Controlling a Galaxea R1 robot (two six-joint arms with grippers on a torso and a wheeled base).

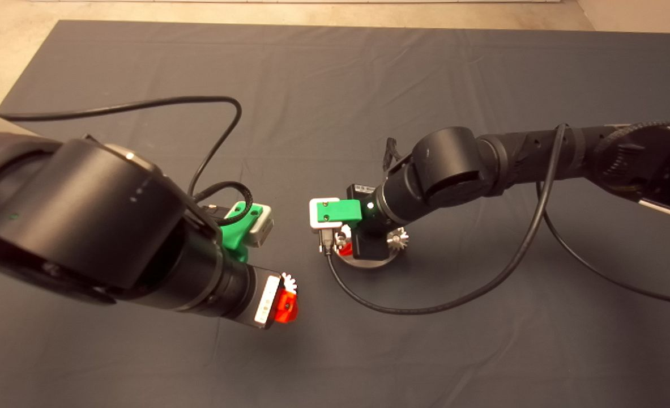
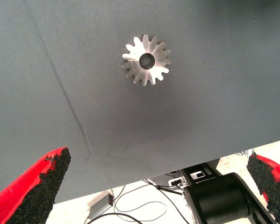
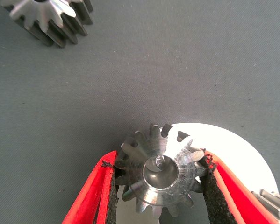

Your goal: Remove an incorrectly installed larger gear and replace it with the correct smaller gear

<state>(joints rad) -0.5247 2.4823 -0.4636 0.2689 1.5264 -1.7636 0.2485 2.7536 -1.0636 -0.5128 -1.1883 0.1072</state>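
The larger gear [image 2: 147,59], bright silver-white with a dark centre hole, lies flat on the mat just beside my left gripper [image 1: 286,303]; it also shows in the head view [image 1: 289,281]. My left gripper [image 2: 158,156] is open and empty, hovering above the mat near it. My right gripper [image 1: 346,247] is down over the round metal base plate [image 1: 368,264]. In the right wrist view my right gripper [image 3: 159,158] has both pads against the smaller gear [image 3: 161,175], a grey bevel gear with slanted teeth sitting on a post on the base plate [image 3: 242,149].
Another silver gear [image 1: 397,239] sits by the base plate's right edge, and shows in the head view. A black cable [image 1: 425,309] loops over the mat in front of the plate. Another cable [image 1: 216,102] arcs behind the left arm.
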